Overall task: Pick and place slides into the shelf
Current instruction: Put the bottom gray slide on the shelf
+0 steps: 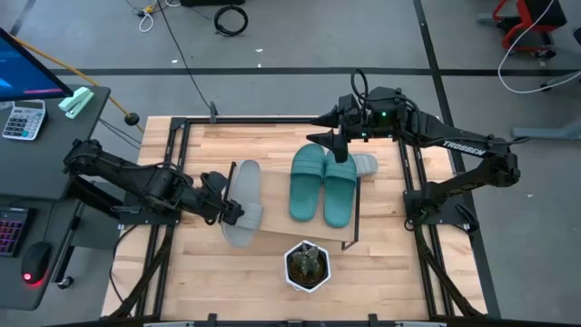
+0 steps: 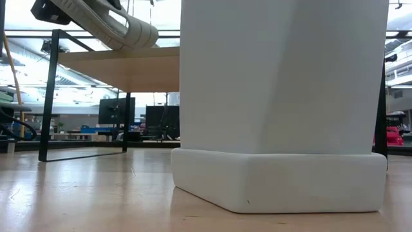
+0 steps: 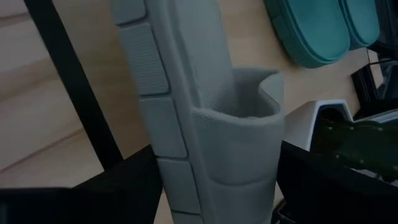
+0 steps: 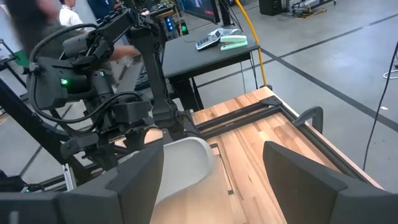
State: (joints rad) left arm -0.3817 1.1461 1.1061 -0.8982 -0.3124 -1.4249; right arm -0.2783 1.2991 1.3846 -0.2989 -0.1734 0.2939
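Close in, my left gripper [image 1: 232, 207] has its jaws parted around the grey slide [image 1: 243, 202], which overhangs the shelf [image 1: 272, 151] edge; I judge it could tip off. Beyond, the teal slides [image 1: 323, 184] lie on the shelf, right gripper [image 1: 334, 145] open above them.

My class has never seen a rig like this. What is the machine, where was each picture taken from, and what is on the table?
Two dark robot arms work at a wooden table. One picture looks down from above. One looks level from the tabletop, mostly blocked by a white plant pot. One comes from each wrist. A low shelf carries a teal pair of slides and a grey slide at the left gripper; whether that slide is gripped is unclear. The right gripper hovers open above the teal pair, with another grey slide beside them.
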